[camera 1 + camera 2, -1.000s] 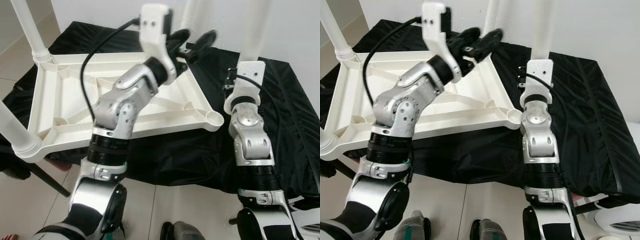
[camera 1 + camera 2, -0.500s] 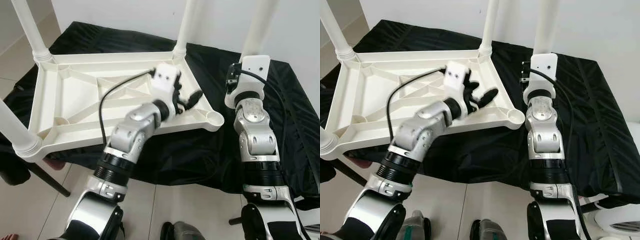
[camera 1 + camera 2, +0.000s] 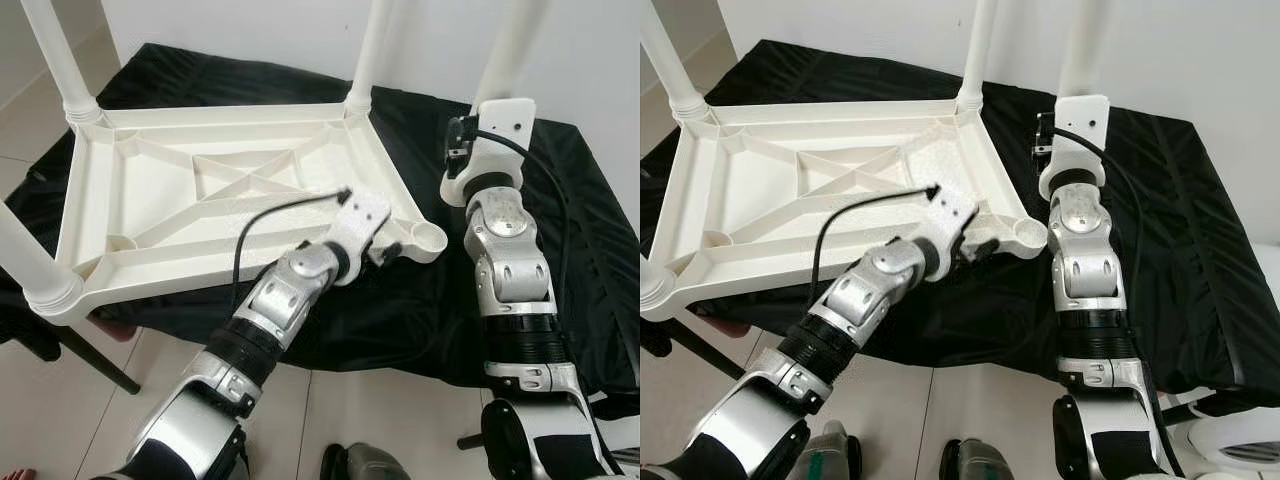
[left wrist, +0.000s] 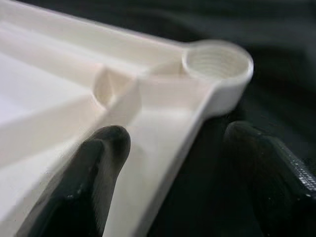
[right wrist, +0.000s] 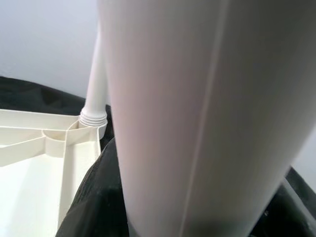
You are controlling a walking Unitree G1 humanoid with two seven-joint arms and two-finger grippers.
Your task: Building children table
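A white plastic table top (image 3: 200,255) lies upside down on a black cloth. Legs stand screwed in at three corners: far left (image 3: 55,55), near left (image 3: 25,255) and far right (image 3: 368,45). The near right corner has an empty threaded socket (image 3: 432,238). My left gripper (image 3: 388,252) is open and low at that corner. One finger (image 4: 96,168) is over the inside of the rim and the other (image 4: 266,168) is outside it, just short of the socket (image 4: 217,61). My right gripper (image 3: 500,100) holds a fourth white leg (image 3: 515,50) upright, to the right of the socket.
The black cloth (image 3: 580,230) spreads far to the right of the table top. Pale tiled floor (image 3: 360,410) lies in front. A dark slanted strut (image 3: 95,360) pokes out under the near left corner. A white rounded object (image 3: 1240,440) sits at the lower right.
My left arm has swung down from above the far right corner to the near right rim beside the empty socket. The right arm with its leg has shifted only slightly.
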